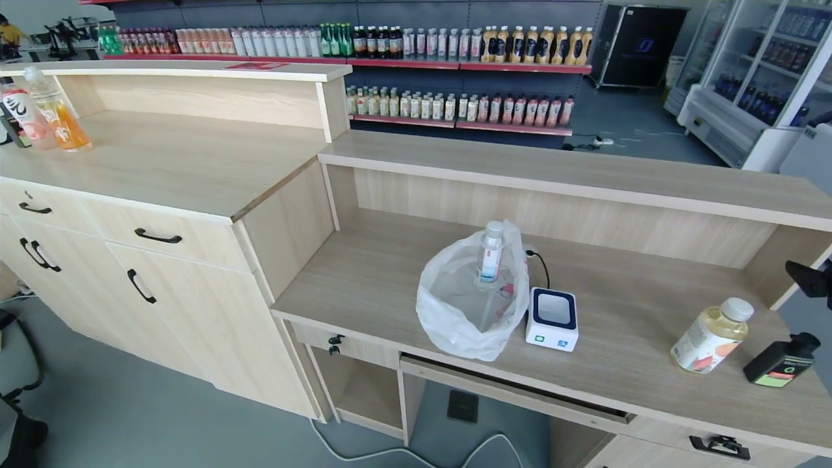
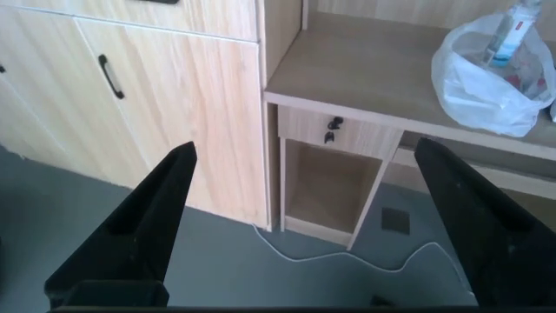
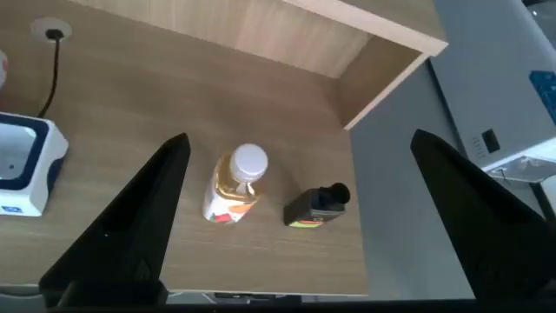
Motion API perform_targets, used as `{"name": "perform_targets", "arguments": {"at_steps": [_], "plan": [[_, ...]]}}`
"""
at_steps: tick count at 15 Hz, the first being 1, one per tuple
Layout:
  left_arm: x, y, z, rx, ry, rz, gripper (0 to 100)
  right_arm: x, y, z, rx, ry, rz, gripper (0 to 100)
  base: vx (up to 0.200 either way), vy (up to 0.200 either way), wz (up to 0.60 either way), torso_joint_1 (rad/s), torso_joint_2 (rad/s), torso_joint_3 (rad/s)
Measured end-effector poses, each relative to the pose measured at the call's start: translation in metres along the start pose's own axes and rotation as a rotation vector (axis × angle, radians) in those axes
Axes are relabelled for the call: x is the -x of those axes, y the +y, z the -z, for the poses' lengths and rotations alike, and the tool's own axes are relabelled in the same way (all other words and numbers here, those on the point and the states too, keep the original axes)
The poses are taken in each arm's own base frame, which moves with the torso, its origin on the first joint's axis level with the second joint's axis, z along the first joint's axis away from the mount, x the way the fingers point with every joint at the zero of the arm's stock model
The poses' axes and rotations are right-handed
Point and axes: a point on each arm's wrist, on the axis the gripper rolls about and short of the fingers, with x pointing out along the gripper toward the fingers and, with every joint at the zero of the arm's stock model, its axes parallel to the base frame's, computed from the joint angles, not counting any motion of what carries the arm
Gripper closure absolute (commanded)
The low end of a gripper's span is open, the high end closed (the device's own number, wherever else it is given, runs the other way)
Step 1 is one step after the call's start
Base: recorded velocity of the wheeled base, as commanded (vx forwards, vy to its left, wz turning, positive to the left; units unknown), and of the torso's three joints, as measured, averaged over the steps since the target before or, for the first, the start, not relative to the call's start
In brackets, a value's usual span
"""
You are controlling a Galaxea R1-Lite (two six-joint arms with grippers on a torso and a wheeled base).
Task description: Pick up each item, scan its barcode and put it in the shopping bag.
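The shopping bag (image 1: 455,318), white and half see-through, sits open-mouthed on the lower desk surface (image 1: 390,279) close to its front edge, about midway along. A clear bottle with a white cap (image 1: 491,257) stands upright inside the bag at its rear side. Just beside the bag, toward the right end of the surface, is the barcode scanner (image 1: 552,318), a small white box with a dark blue rim around its window. Its black cable (image 1: 543,263) runs back to a hole in the surface near the rear wall. Well apart from these, toward the right end, stands a bottle of yellow liquid with a white cap (image 1: 708,338). A black bottle with a green label (image 1: 780,364) is just beside it, nearest the front right corner. The right gripper (image 3: 300,137) hangs above that right end, fingers spread wide and holding nothing; the two bottles lie below the gap between them. The left gripper (image 2: 304,148) is high and off the desk's left front corner, over the floor before the cabinet doors, also spread wide and empty. On the raised counter (image 1: 162,156) to the left, at its far left edge, stand an orange drink bottle (image 1: 62,117) and a pink-labelled bottle (image 1: 23,110). Store shelves of drinks (image 1: 455,65) line the wall behind.
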Motion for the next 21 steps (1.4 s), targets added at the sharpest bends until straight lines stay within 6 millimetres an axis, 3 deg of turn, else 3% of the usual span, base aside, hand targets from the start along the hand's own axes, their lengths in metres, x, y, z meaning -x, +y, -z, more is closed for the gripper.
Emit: {"name": "perform_targets", "arguments": {"at_steps": [4,9,16,21], "plan": [[0.000,0.000,0.000,0.000,0.000,0.000,0,-0.017,-0.011,0.034,-0.092,0.183,0.054,0,0.000,0.000,-0.15,0.001,0.00,0.001],[0.000,0.000,0.000,0.000,0.000,0.000,0,-0.038,-0.020,0.058,-0.196,0.232,0.088,0,0.000,0.000,0.00,0.000,0.00,0.000],[0.000,0.000,0.000,0.000,0.000,0.000,0,-0.074,-0.007,0.089,-0.213,0.223,-0.129,0,0.000,0.000,0.00,0.000,0.00,0.000],[0.000,0.000,0.000,0.000,0.000,0.000,0,-0.101,0.011,0.102,-0.185,0.155,-0.174,0,0.000,0.000,0.00,0.000,0.00,0.000]]}}
